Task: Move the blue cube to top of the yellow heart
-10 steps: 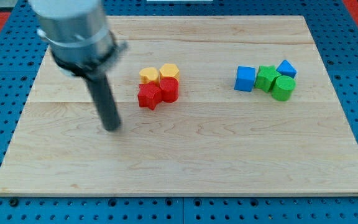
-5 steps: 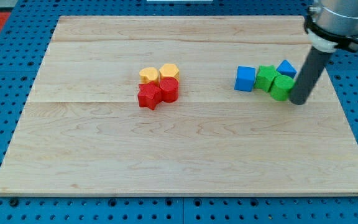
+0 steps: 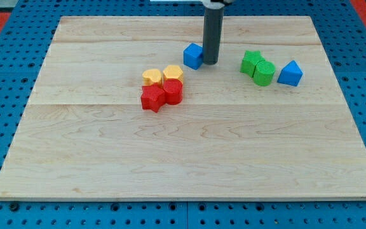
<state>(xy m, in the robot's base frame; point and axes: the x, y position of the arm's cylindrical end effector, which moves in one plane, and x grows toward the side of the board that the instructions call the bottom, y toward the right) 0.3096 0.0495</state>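
The blue cube sits on the wooden board, up and to the right of the yellow blocks. My tip touches the cube's right side. The yellow heart lies at the left of the yellow pair, with a yellow hexagon on its right. The cube is apart from both, above and right of the hexagon.
A red star-like block and a red block sit just below the yellow pair. At the view's right are a green star-like block, a green cylinder and a blue triangular block.
The rod swept from the right of the green blocks to the cube's right side. The blue cube slid left and up. The green blocks and blue triangular block shifted too.
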